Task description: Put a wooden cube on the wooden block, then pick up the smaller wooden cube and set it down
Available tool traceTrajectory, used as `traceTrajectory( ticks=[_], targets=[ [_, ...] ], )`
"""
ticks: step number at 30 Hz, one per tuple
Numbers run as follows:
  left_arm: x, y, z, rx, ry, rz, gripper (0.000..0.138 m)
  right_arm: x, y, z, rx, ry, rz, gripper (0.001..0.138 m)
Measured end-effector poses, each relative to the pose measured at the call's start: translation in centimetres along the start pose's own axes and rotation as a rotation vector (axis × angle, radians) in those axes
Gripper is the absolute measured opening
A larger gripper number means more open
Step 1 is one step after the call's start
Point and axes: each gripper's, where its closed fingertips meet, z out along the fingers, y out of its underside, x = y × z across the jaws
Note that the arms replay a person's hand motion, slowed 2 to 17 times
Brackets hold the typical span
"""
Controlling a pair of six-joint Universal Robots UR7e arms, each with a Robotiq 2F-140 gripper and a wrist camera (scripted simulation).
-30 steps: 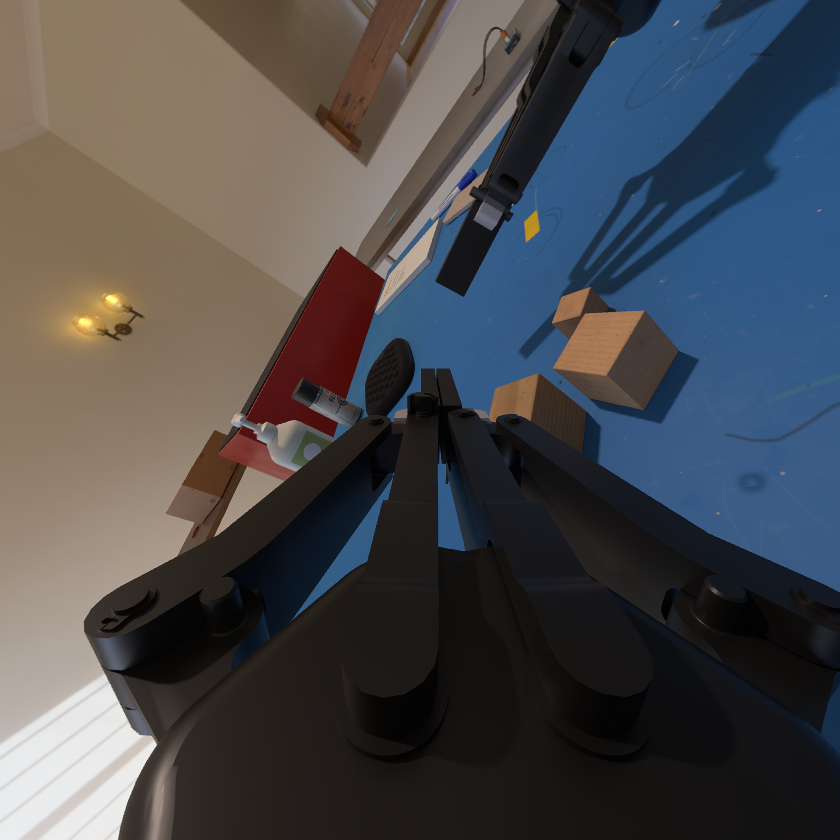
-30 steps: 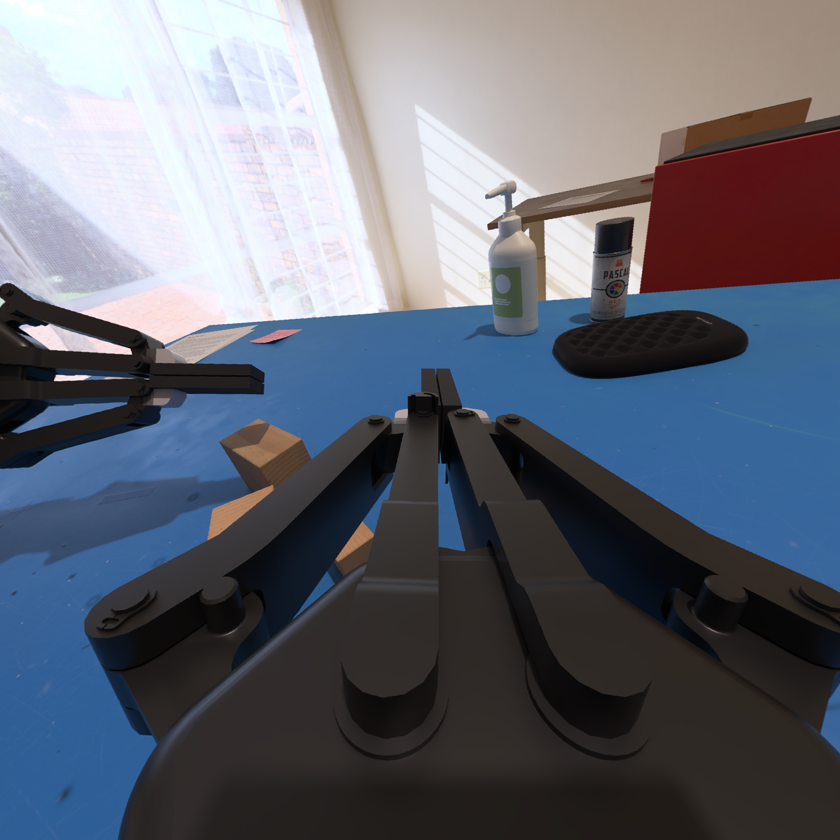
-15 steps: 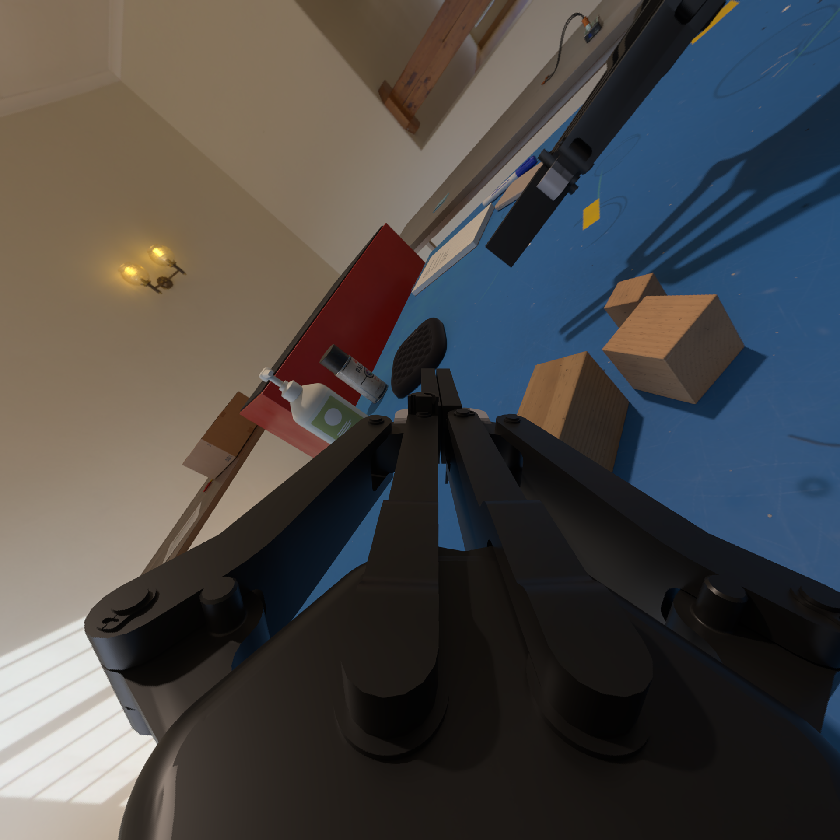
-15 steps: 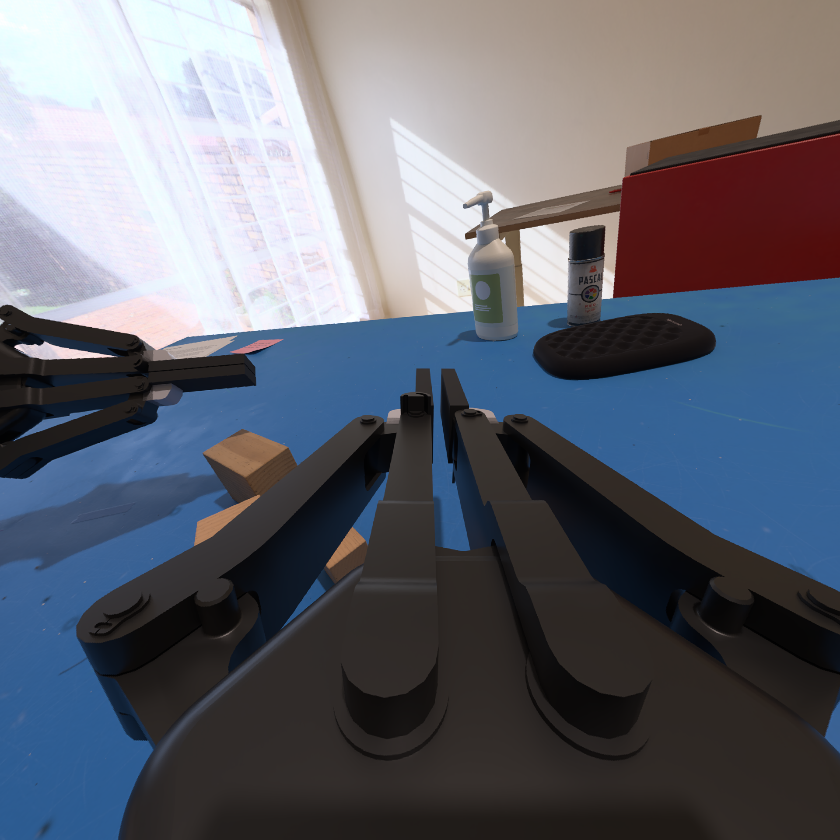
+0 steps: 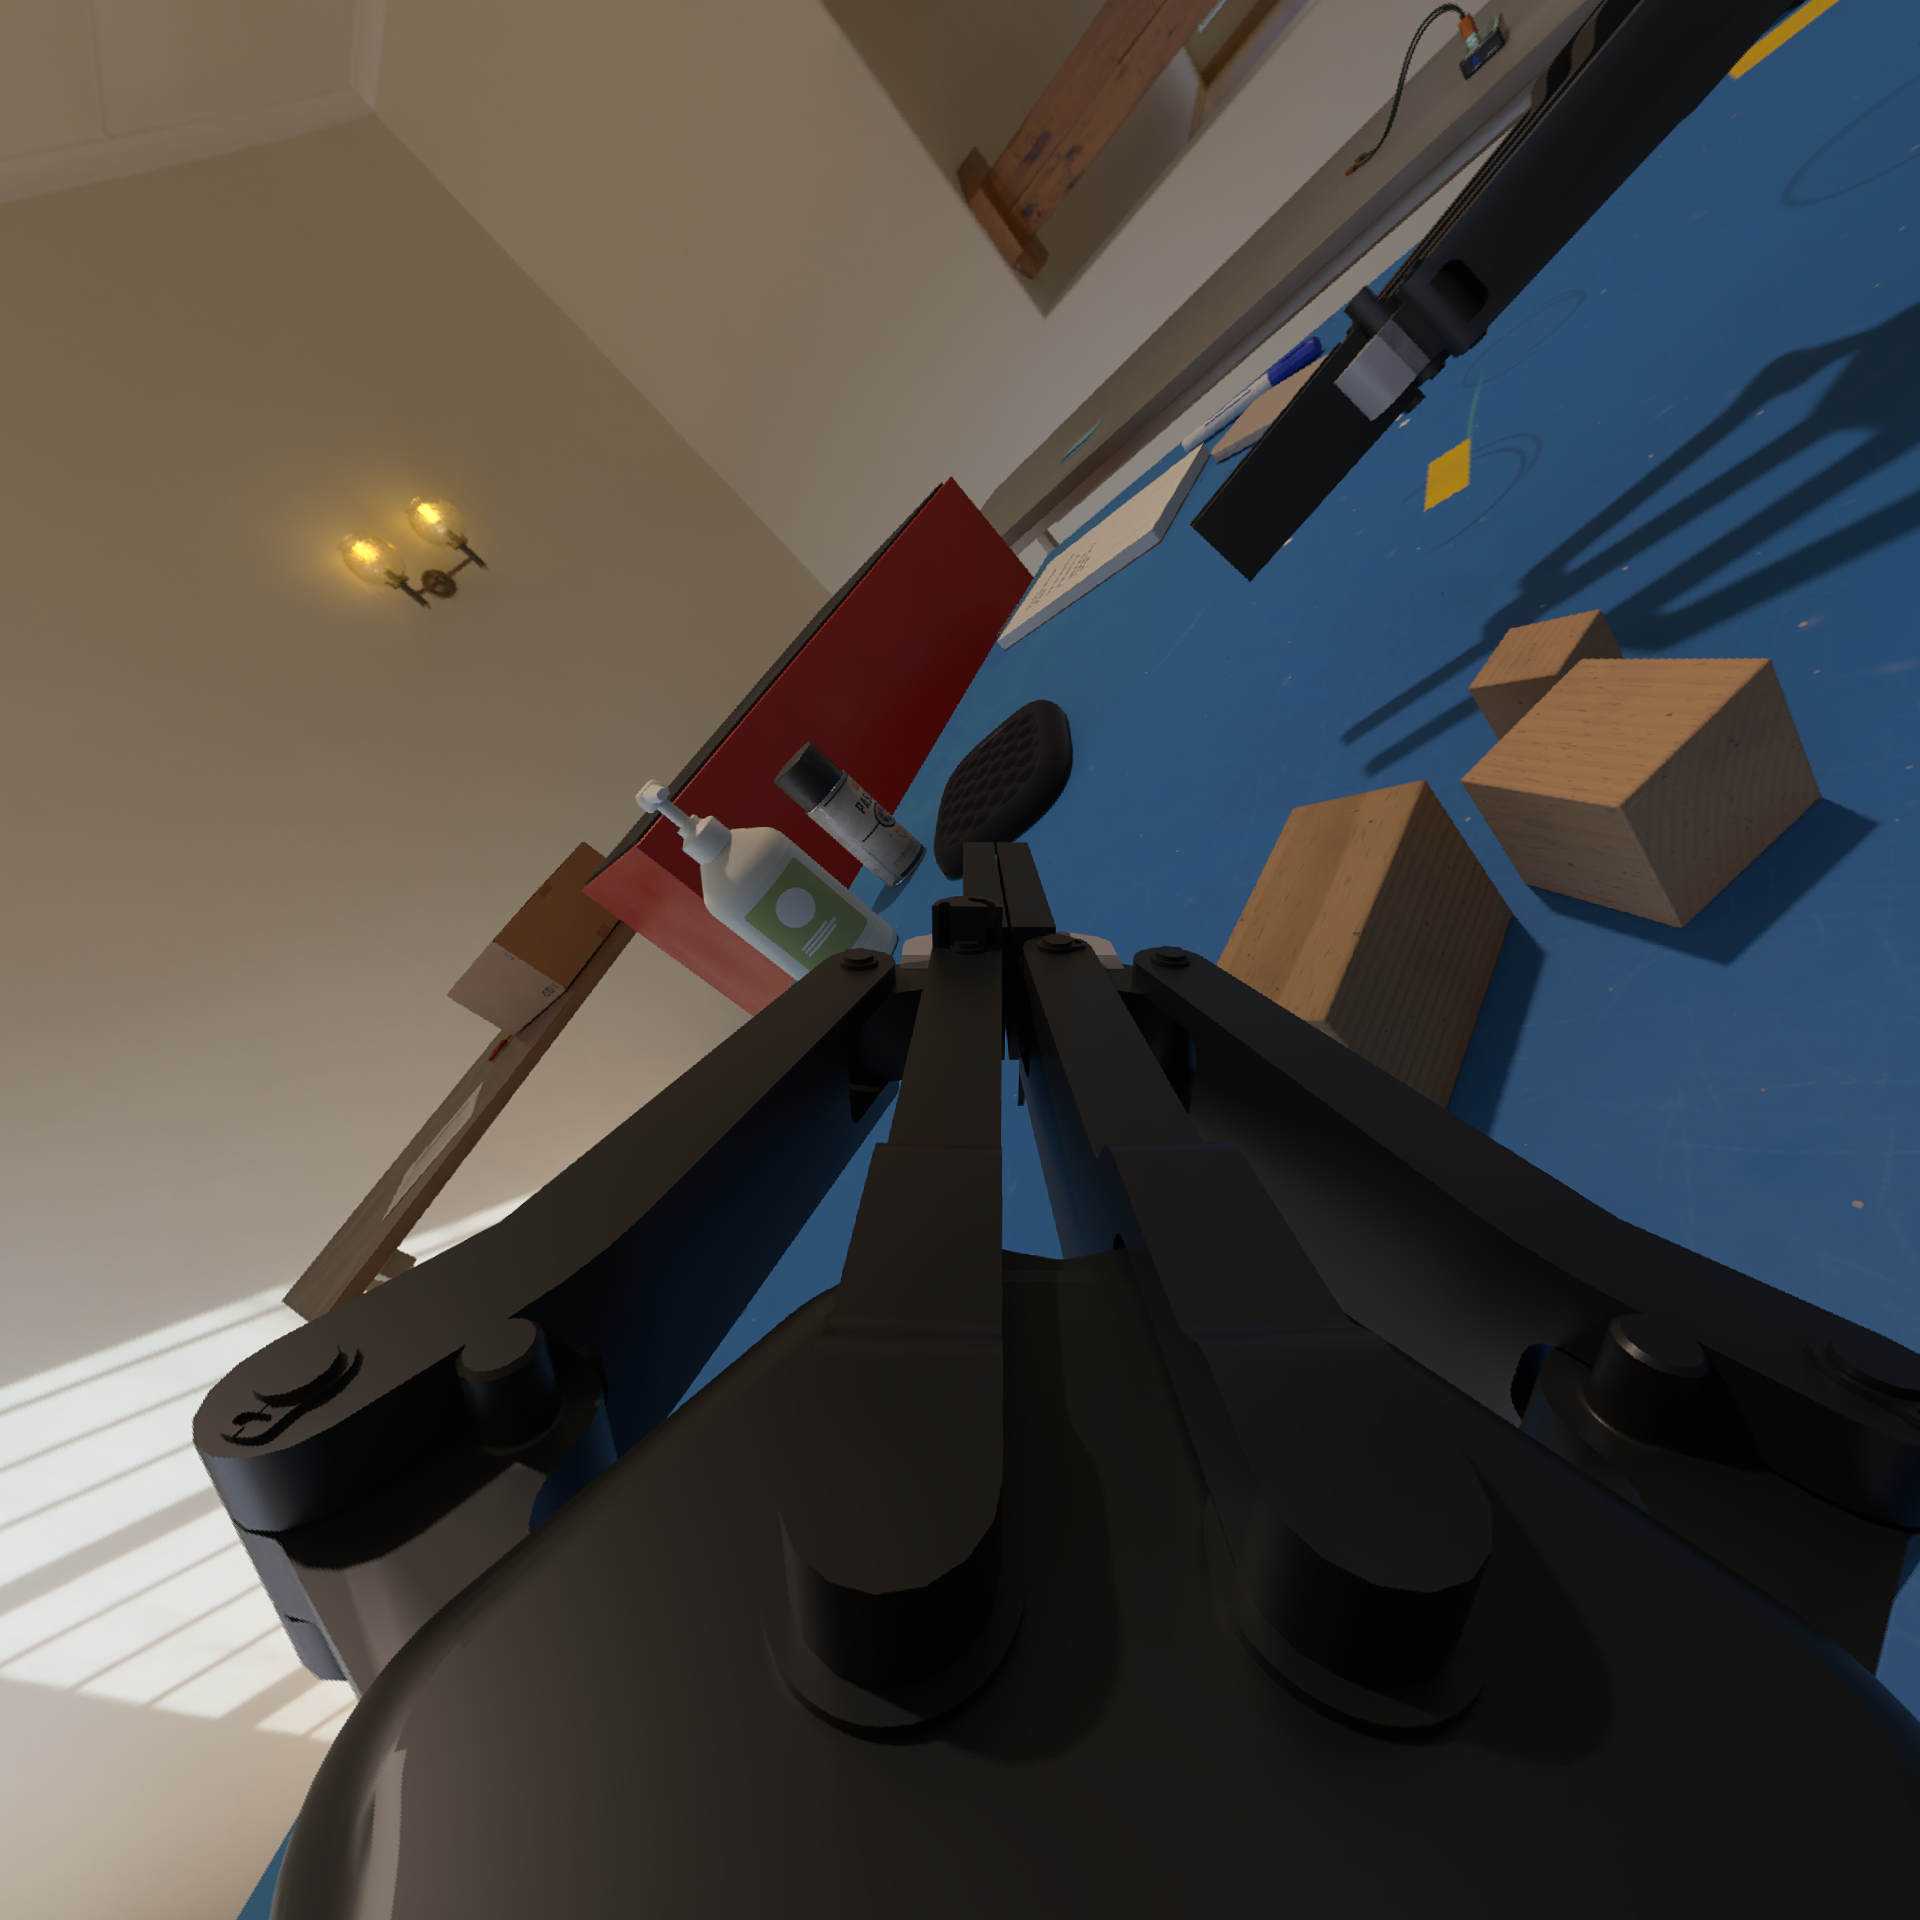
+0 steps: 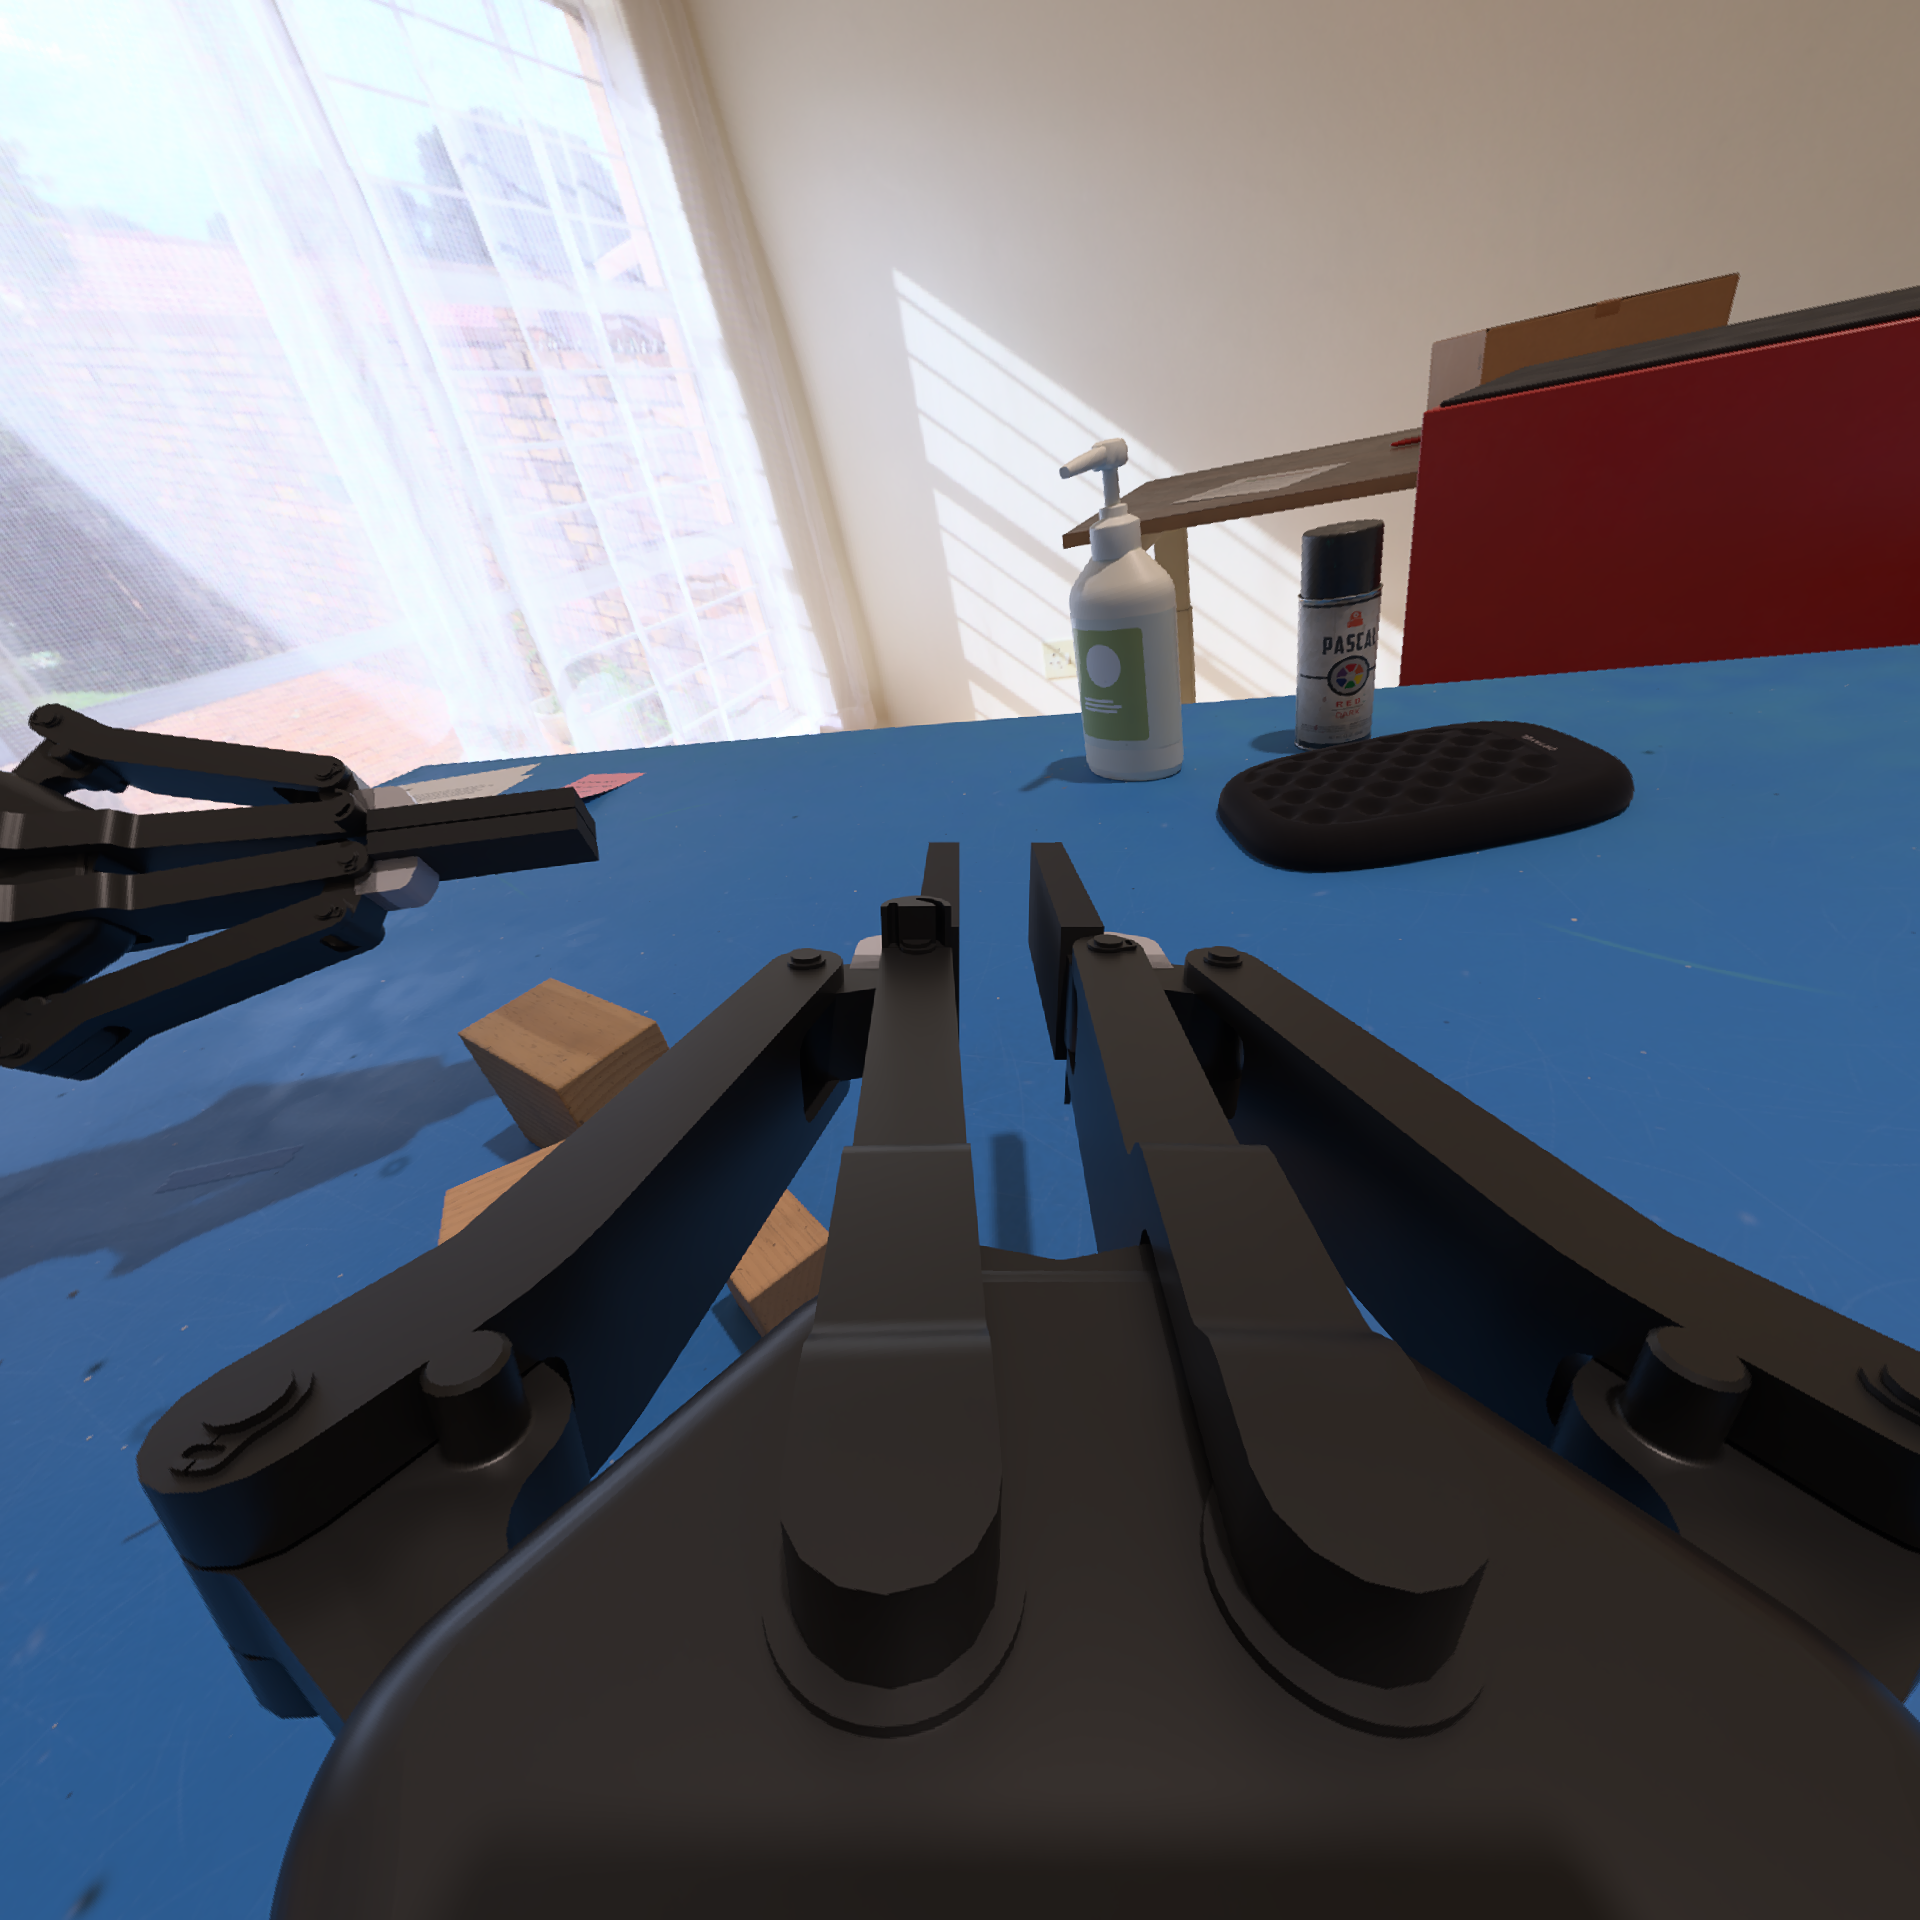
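- The left gripper (image 5: 1003, 868) is hanging above the blue table (image 5: 1662, 1195) with its fingers pressed together, holding nothing.
- To the right of its tips, the wooden block (image 5: 1361, 935) is lying on the table, just beside the fingers but apart from them.
- Farther right, the large cube (image 5: 1642, 784) is sitting on the table, and the small cube (image 5: 1538, 660) is touching its far side.
- The right gripper (image 6: 994, 883) is hovering over the table with its fingers a little spread and nothing between them.
- In the right wrist view, the wooden block (image 6: 566, 1044) is lying left of the fingers; the other wooden pieces are mostly hidden under the linkage, so I cannot tell which is which there.
- The left gripper (image 6: 561, 826) is showing at the left edge of that view, above the cubes.
- Ahead of the right gripper, a pump bottle (image 6: 1127, 665), a spray can (image 6: 1340, 634) and a black pad (image 6: 1423, 795) are standing near the table's far edge.
- A red box (image 6: 1662, 520) is standing behind them; its inside is not visible.
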Motion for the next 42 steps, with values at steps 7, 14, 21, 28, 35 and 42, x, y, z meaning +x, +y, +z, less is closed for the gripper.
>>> traceTrajectory(
  ticks=[7, 14, 21, 28, 35, 42],
  targets=[
    [-0.3, 0.2, 0.1, -0.002, -0.017, -0.015, 0.001, 0.1, -0.1, 0.0, 0.005, 0.003, -0.005, 0.018],
    [-0.5, 0.3, 0.1, -0.001, -0.027, -0.021, 0.001, 0.2, -0.2, 0.0, 0.011, 0.007, -0.005, 0.018],
    [-0.6, 0.5, 0.2, -0.003, -0.028, -0.028, 0.001, 0.3, -0.2, -0.1, 0.012, 0.005, 0.004, 0.018],
    [-0.6, 0.6, 0.2, -0.003, -0.026, -0.031, 0.001, 0.3, -0.2, 0.0, 0.008, -0.001, 0.007, 0.019],
    [-0.6, 0.6, 0.3, 0.001, -0.026, -0.036, 0.001, 0.0, -0.1, 0.1, 0.003, -0.022, -0.002, 0.019],
    [-0.6, 0.7, 0.3, 0.008, -0.024, -0.052, 0.001, -1.2, 0.1, 0.2, -0.010, -0.106, -0.030, 0.019]
  ],
)
